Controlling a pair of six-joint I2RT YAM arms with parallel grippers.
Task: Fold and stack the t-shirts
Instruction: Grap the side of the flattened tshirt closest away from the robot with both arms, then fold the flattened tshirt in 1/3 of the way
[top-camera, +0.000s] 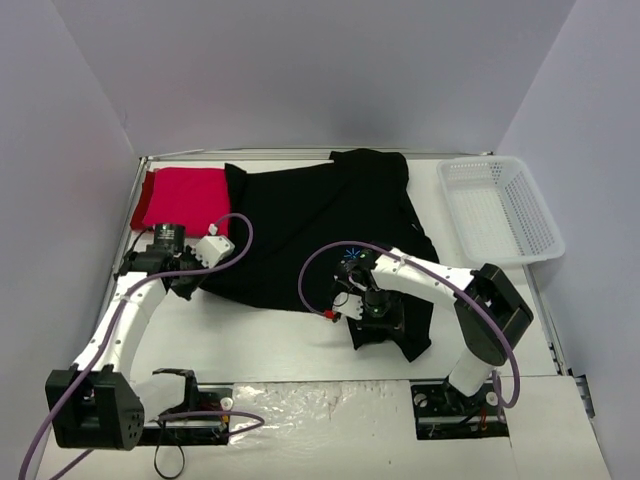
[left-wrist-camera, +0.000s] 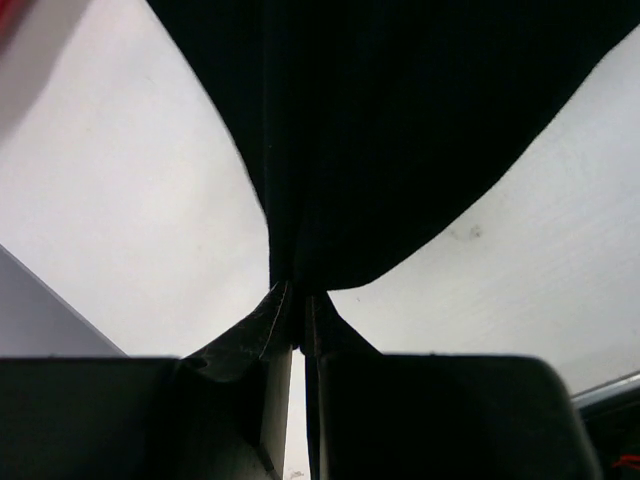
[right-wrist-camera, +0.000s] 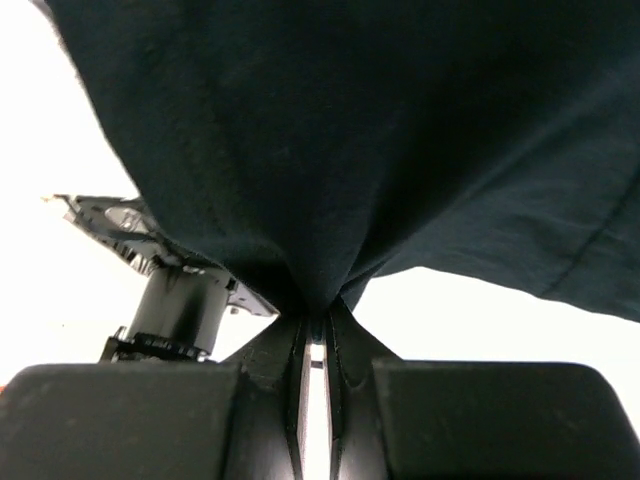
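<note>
My left gripper (left-wrist-camera: 297, 305) and right gripper (right-wrist-camera: 318, 325) are closed tight on the hem of the large black cloth t-shirt (top-camera: 320, 215) toward the table's near edge, spaced apart for an even fold.

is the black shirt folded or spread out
Mostly spread, not folded: the black shirt lies rumpled across the table, its near edge pinched by the left end effector and right end effector.

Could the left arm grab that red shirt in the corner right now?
Probably not yet. The red shirt lies close by, but the left gripper is shut on the black shirt and must release first.
</note>
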